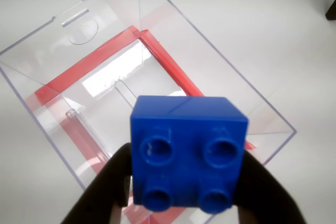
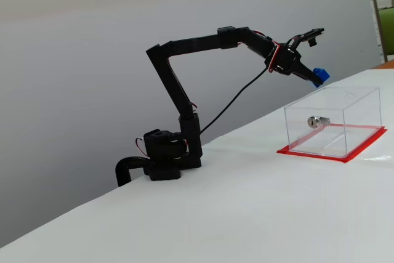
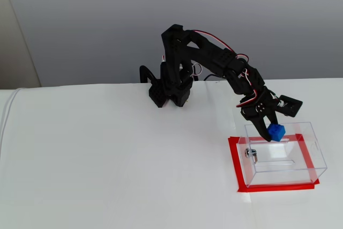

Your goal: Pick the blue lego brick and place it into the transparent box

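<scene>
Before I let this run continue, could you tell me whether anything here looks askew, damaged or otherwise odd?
Nothing stands out. The claw holds the blue lego brick squarely, raised above the transparent box, which sits upright and open-topped on the white table and looks empty inside. Its silver lock fitting sits on one wall.

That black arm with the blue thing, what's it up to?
The arm's gripper is holding a blue brick in the air just above a clear box that sits on a white table. The box is open at the top and looks empty apart from a small silver lock on one wall. The brick has not been let go yet; it looks ready to be dropped in.
</scene>
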You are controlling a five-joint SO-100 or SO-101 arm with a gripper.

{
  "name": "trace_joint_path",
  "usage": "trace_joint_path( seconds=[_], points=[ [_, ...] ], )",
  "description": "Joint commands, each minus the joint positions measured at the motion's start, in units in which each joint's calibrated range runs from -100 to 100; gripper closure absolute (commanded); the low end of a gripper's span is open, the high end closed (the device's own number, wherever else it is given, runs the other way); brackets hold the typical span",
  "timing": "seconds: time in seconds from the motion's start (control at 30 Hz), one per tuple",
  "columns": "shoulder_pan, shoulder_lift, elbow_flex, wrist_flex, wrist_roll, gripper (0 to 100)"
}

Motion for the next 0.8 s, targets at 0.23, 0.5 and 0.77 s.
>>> trace_joint_path(
  seconds=[0.23,0.5,0.77],
  points=[
    [-0.31,-1.25,-1.57,-1.03,-0.16,78],
    [-0.46,-1.50,-1.57,-1.03,-0.16,79],
    [0.20,-4.47,-2.11,-0.86,-0.01,79]
  ],
)
